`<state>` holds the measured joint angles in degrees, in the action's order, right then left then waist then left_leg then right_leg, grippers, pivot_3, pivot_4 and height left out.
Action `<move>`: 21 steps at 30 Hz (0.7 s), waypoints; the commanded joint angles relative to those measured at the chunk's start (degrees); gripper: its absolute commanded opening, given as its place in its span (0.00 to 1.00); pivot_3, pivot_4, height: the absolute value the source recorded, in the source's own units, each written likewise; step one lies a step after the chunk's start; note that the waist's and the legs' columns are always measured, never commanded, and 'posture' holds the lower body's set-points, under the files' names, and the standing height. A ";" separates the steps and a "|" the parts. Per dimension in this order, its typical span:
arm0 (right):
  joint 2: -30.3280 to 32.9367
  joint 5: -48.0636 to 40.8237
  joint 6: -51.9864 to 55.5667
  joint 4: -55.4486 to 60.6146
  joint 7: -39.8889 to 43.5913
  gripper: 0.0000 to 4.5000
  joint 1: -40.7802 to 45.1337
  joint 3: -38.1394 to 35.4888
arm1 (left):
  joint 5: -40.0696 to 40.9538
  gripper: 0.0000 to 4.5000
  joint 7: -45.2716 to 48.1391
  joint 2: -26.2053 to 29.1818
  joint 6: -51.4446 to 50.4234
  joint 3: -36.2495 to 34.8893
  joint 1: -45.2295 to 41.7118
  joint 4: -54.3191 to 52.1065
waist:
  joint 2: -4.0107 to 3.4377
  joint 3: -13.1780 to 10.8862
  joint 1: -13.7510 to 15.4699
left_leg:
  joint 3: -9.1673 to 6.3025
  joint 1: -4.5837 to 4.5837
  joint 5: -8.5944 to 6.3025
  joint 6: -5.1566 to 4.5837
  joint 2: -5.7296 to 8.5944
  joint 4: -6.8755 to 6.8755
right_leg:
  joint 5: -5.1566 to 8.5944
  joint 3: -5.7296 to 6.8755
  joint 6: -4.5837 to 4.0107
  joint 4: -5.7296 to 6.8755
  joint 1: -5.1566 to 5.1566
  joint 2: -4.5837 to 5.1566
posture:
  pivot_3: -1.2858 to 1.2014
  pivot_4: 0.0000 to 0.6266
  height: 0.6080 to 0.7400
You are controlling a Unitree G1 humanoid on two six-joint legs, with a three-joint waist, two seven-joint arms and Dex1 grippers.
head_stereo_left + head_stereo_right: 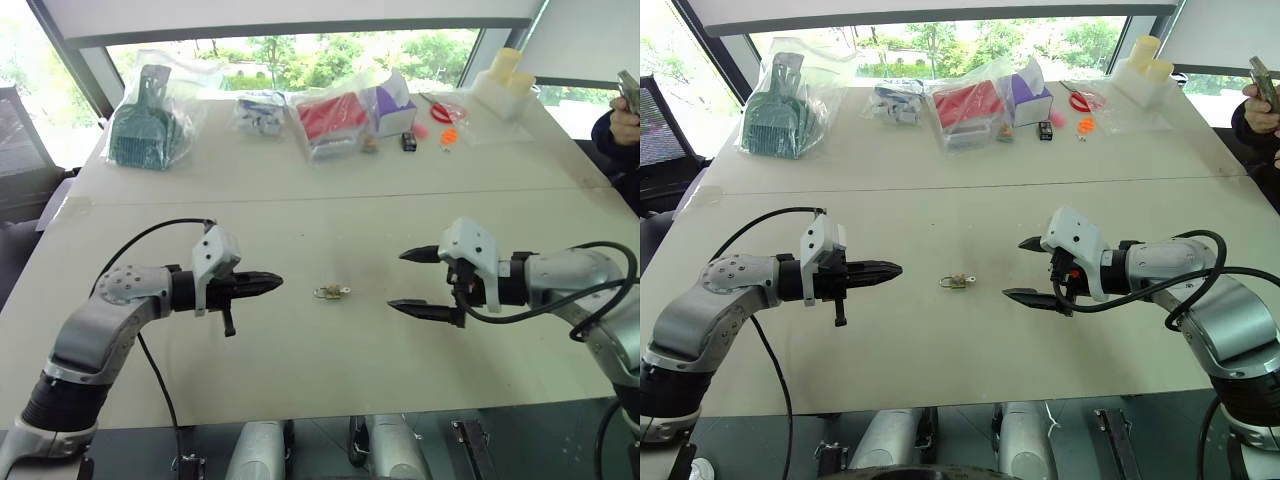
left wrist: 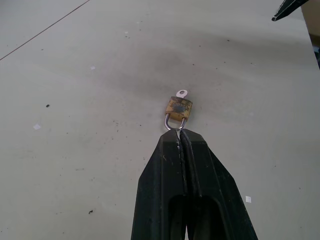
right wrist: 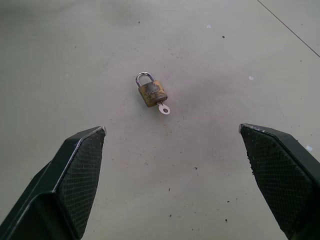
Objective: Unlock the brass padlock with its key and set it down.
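Here the small brass padlock with its thin silvery shackle (image 1: 331,292) lies flat on the pale grey-green tabletop (image 1: 300,390), just below the centre of the left eye frame, between the 2 grippers and touching neither. The tiny silvery key (image 3: 163,108) sticks out of the body's end opposite the shackle. The lock's long axis runs roughly left-right across the frame: shackle toward the left gripper (image 1: 270,283), key head toward the right gripper (image 1: 412,282). The left gripper's 2 black fingers are pressed together, tip aimed at the shackle; the right gripper's fingers stand wide apart, empty, facing the key end. Both sit near the lock at similar remove, so I cannot tell which is closer.
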<state>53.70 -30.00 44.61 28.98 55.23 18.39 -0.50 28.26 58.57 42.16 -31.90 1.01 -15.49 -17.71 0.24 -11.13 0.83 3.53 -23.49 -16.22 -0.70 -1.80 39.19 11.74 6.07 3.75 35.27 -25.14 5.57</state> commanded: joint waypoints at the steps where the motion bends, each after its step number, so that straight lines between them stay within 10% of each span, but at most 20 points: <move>1: 1.07 0.09 -0.96 0.65 0.49 0.99 1.07 -0.88 | 0.77 0.00 0.28 0.40 0.96 -1.42 -1.32 -1.14 | 0.00 0.00 0.01 | 0.00 0.00 0.00 0.00 0.00 0.00 | 0.00 0.00 0.00 0.00 0.00 0.00 | 0.52 0.24 1.00; 21: 3.49 -0.06 -0.47 2.61 -1.03 0.99 -1.66 -3.62 | -3.27 0.00 6.65 -1.25 5.07 3.98 -12.30 11.67 | 0.02 0.01 0.02 | 0.03 0.01 0.01 0.01 0.04 0.03 | -0.01 0.00 0.01 0.02 0.03 0.00 | 0.52 0.24 1.00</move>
<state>56.59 -29.86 44.68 29.65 54.57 16.37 -2.03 25.45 64.15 41.00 -28.32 4.70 -26.49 -6.58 0.26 -11.12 0.85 3.57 -23.47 -16.22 -0.69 -1.76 39.22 11.73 6.07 3.76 35.30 -25.11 5.57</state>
